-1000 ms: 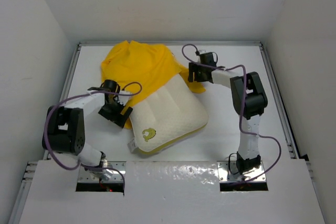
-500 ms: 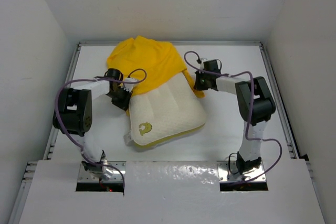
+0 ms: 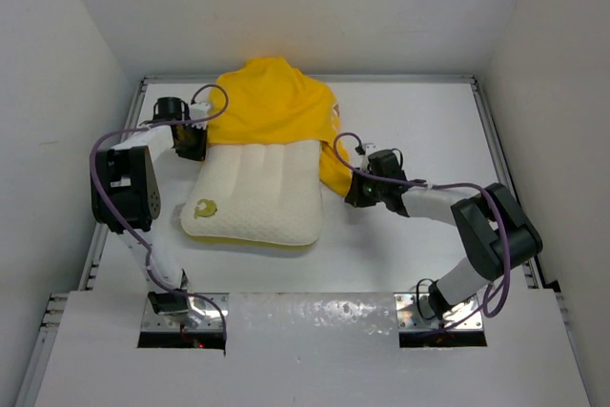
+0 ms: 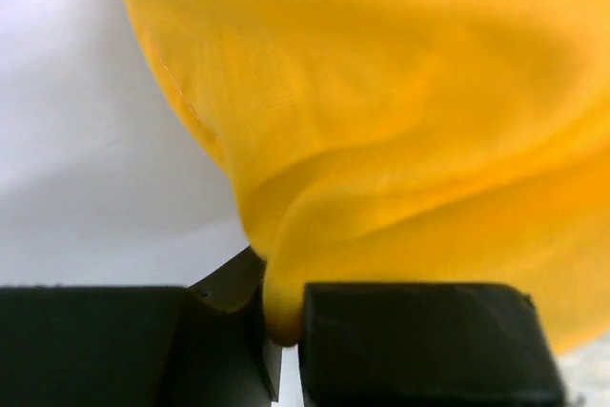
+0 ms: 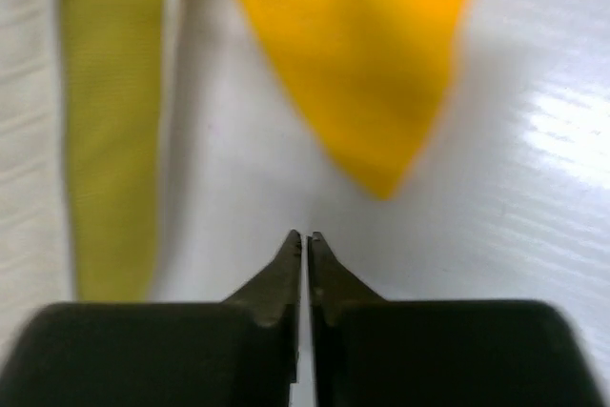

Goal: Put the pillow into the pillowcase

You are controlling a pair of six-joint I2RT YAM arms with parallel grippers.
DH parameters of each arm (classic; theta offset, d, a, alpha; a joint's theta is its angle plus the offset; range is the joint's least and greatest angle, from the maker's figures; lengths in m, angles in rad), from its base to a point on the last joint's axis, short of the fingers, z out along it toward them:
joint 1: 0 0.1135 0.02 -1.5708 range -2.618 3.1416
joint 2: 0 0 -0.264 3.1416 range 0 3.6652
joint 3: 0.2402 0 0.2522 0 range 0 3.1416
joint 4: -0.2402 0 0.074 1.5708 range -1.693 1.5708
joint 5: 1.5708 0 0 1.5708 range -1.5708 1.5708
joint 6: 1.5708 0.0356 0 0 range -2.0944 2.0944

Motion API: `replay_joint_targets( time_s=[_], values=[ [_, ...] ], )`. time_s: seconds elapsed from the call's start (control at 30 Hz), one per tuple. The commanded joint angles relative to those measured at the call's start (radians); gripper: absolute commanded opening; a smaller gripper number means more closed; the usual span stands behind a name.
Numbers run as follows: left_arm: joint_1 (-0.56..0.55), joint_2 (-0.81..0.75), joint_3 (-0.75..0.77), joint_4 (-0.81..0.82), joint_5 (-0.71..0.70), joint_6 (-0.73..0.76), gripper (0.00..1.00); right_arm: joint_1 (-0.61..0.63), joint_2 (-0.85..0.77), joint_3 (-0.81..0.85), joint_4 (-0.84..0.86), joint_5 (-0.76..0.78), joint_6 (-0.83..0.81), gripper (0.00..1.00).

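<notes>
My left tool (image 4: 283, 329) is clamped on a fold of the yellow pillowcase (image 3: 272, 107) at its left edge, in the upper left of the overhead view. My right tool (image 5: 305, 241) is closed on nothing, its tips together just short of a yellow corner. The pillow (image 3: 253, 197) lies mid-frame on the worktop (image 3: 429, 131), its upper end covered by the pillowcase and its lower part bare.

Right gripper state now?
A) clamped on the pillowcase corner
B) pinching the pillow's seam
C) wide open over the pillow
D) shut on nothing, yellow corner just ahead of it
D: in the right wrist view the right gripper has its tips together with nothing between them, and the pillowcase corner lies apart ahead of it.
</notes>
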Motion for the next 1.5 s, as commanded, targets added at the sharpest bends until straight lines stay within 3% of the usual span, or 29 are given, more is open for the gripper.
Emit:
replay_joint_targets(
  time_s=[0.0, 0.07, 0.1, 0.17, 0.23, 0.3, 0.47, 0.6, 0.63, 0.73, 0.77, 0.8, 0.87, 0.9, 1.1, 1.27, 1.4, 1.47],
  values=[
    [0.027, -0.013, 0.028, 0.063, -0.055, -0.011, 0.04, -0.009, -0.013, 0.098, -0.027, 0.082, -0.048, 0.09],
    [0.033, -0.006, 0.043, 0.043, -0.029, -0.011, 0.22, -0.011, -0.006, 0.15, -0.068, 0.101, -0.07, 0.29],
    [0.039, -0.004, 0.046, 0.032, -0.015, -0.007, 0.36, -0.011, 0.002, 0.165, -0.077, 0.114, -0.088, 0.52],
    [0.044, -0.01, 0.034, 0.005, 0.028, 0.001, 0.47, -0.014, 0.023, 0.22, -0.077, 0.148, -0.108, 0.64],
    [0.044, -0.033, -0.007, -0.006, 0.037, 0.008, 0.56, -0.021, 0.103, 0.278, -0.105, 0.124, -0.119, 0.66],
    [0.05, -0.056, -0.038, -0.008, 0.033, 0.015, 0.59, -0.021, 0.167, 0.37, -0.123, 0.086, -0.123, 0.66],
    [0.084, -0.041, -0.092, 0.014, 0.039, -0.001, 0.61, -0.03, 0.38, 0.522, -0.174, 0.145, -0.102, 0.66],
    [0.088, 0.057, -0.042, 0.009, 0.096, -0.013, 0.63, -0.032, 0.436, 0.529, -0.208, 0.174, -0.079, 0.67],
    [0.088, 0.069, -0.031, 0.004, 0.128, -0.013, 0.63, -0.03, 0.438, 0.515, -0.208, 0.167, -0.076, 0.67],
    [0.087, 0.096, -0.009, 0.014, 0.192, -0.022, 0.61, -0.03, 0.424, 0.459, -0.196, 0.135, -0.067, 0.34],
    [0.087, 0.097, -0.006, 0.012, 0.211, -0.016, 0.57, -0.032, 0.415, 0.44, -0.191, 0.119, -0.065, 0.07],
    [0.087, 0.096, -0.003, 0.011, 0.235, -0.01, 0.38, -0.032, 0.393, 0.42, -0.148, 0.086, -0.062, 0.0],
    [0.087, 0.087, -0.003, -0.006, 0.31, 0.025, 0.17, -0.032, 0.367, 0.354, -0.108, 0.031, -0.054, 0.0],
    [0.087, 0.08, -0.002, -0.02, 0.341, 0.044, 0.0, -0.032, 0.352, 0.336, -0.076, -0.002, -0.05, 0.0],
    [0.087, -0.131, -0.072, -0.121, 0.497, 0.231, 0.0, -0.017, 0.113, 0.146, 0.123, -0.295, 0.028, 0.0],
    [0.09, -0.353, -0.04, -0.359, 0.576, 0.398, 0.0, -0.006, -0.226, 0.033, 0.286, -0.532, 0.206, 0.0],
    [0.097, -0.381, 0.181, -0.584, 0.64, 0.395, 0.0, -0.003, -0.445, 0.073, 0.367, -0.576, 0.311, 0.0],
    [0.099, -0.354, 0.336, -0.591, 0.622, 0.256, 0.0, -0.007, -0.518, 0.12, 0.374, -0.554, 0.346, 0.0]
  ],
)
